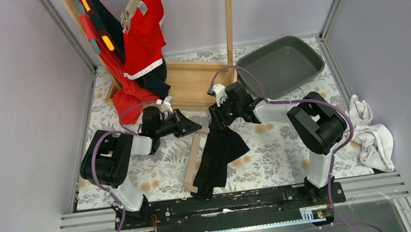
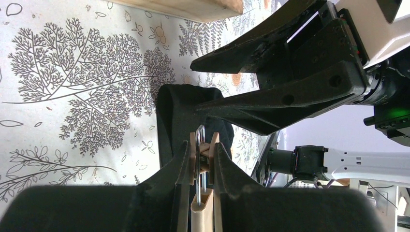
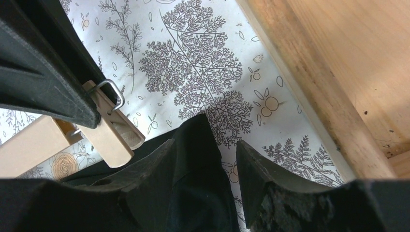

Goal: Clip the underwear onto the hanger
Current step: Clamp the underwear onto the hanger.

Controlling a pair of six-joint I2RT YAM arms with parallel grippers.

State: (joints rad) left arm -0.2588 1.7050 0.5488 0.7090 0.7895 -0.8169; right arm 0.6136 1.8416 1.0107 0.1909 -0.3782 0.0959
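Left gripper (image 2: 200, 147) squeezed shut on hanger clip (image 3: 109, 135); right gripper (image 3: 205, 150) half open, underwear (image 3: 193, 169) between its fingers (image 3: 145, 174), against one. Wooden base (image 3: 338, 72) edge close beside; open tablecloth (image 3: 193, 63) ahead.

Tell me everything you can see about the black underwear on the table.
The black underwear is matte cloth, crumpled into a long strip on the floral tablecloth. Its top edge rises between the parted fingers of the right gripper, against one finger; whether it is gripped is unclear. The lower end trails toward the near edge. It lies alongside the wooden hanger, close to the clip that the left gripper pinches.
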